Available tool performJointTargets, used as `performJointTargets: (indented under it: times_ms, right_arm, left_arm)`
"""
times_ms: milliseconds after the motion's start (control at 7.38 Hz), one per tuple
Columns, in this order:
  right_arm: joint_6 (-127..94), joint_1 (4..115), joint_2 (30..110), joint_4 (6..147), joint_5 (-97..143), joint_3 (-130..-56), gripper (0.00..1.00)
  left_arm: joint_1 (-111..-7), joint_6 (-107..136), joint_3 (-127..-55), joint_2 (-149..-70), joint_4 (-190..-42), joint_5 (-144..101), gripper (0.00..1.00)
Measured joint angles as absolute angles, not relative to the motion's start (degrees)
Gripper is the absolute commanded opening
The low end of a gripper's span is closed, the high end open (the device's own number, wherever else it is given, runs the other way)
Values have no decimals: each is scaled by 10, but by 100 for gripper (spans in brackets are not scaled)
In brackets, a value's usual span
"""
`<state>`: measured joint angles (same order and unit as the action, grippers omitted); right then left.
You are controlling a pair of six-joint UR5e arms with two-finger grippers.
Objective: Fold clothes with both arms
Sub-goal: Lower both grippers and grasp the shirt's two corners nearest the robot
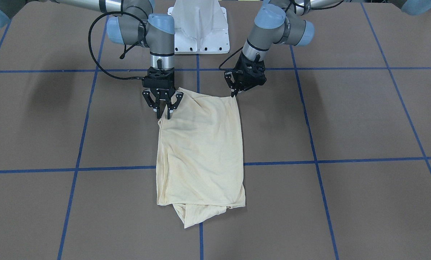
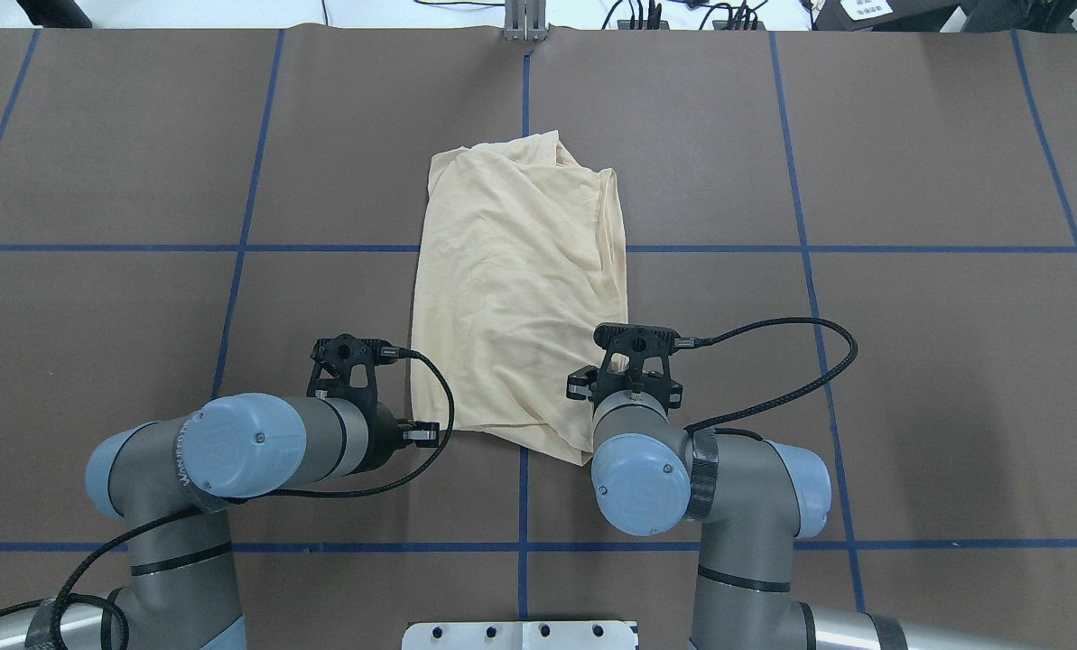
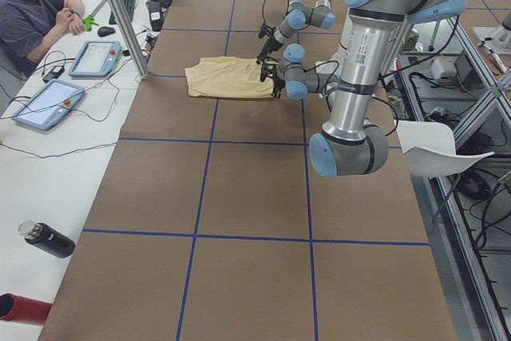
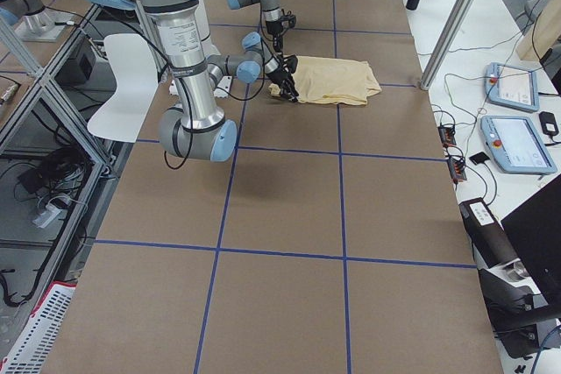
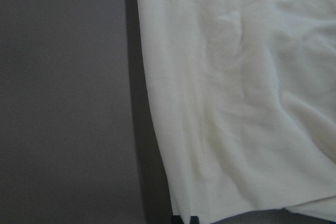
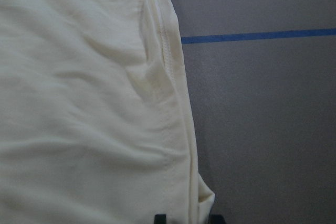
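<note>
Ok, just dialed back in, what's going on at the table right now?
A cream-yellow shirt lies on the brown table, folded into a long narrow panel with some fabric poking out at its far end. The right pincer and left pincer are down at the two corners nearest the robot, the left apparently pinched on the cloth, the right still closing on it. The crosswise fold is not yet made.

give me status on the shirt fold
On shirt near edge: left gripper shut, right gripper still closing. Folded narrow, flat on table. Loose flap pokes out far end.
</note>
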<state>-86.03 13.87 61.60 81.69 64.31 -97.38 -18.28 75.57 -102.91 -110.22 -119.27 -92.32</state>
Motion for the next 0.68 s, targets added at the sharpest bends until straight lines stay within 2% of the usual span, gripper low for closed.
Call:
performJointTargets:
  times_ms: [678]
  right_arm:
    - [-860, 140, 618, 818, 642, -993, 0]
  left_arm:
    - [-183, 757, -1055, -1101, -1183, -924, 0]
